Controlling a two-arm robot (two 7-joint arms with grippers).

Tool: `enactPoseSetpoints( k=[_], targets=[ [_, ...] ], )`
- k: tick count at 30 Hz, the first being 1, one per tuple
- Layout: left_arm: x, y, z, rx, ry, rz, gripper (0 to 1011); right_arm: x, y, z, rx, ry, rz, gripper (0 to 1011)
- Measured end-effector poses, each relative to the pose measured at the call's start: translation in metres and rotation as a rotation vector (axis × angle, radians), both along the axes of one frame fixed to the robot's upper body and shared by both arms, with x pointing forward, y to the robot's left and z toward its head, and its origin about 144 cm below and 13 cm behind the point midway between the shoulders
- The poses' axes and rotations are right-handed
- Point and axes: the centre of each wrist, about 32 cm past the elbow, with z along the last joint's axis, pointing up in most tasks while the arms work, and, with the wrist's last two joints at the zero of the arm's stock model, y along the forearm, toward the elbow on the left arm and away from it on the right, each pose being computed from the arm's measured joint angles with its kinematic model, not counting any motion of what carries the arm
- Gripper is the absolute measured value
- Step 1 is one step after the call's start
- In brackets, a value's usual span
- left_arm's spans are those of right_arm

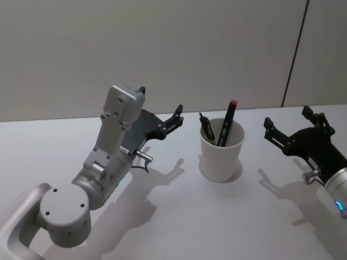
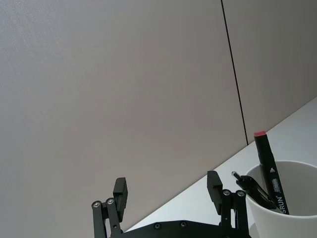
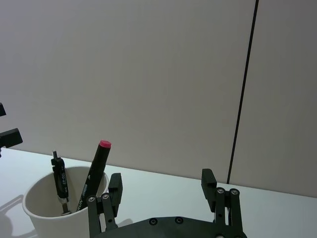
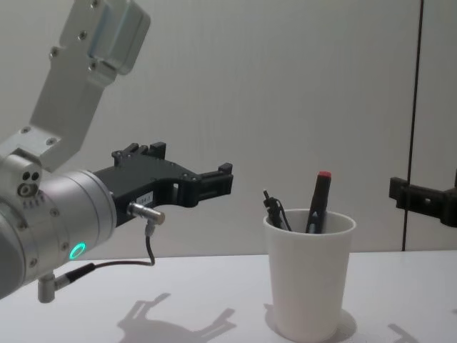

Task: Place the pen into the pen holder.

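White paper cup pen holder [image 1: 221,157] on pale worktop [image 1: 179,222], red-capped black marker pen [image 1: 227,123] and slim black pen [image 1: 207,128] inside, left pincer [image 1: 160,106] wide and empty beside it, right pincer [image 1: 287,120] wide and empty opposite

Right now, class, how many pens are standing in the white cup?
2. A black marker with a red cap leans in the paper cup toward the robot's right; a thinner black pen leans toward its left. Shorter ones could be hidden inside.

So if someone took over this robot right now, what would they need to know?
Left gripper: open, empty, raised left of the cup.
Right gripper: open, empty, raised right of the cup.
The cup stands upright on the table. Inside lean a red-capped marker and a black pen.
Done: the pens sit in the cup.
Left: seemingly nothing but pulling the arms back.
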Motion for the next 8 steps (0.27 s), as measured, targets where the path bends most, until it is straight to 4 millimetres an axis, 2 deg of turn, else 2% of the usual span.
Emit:
enactPoseSetpoints(
  k=[8],
  targets=[
    [0.0000,0.0000,0.0000,0.000,0.000,0.000,1001,0.0000,0.0000,0.0002,0.000,-0.001,0.000,1001]
  ],
)
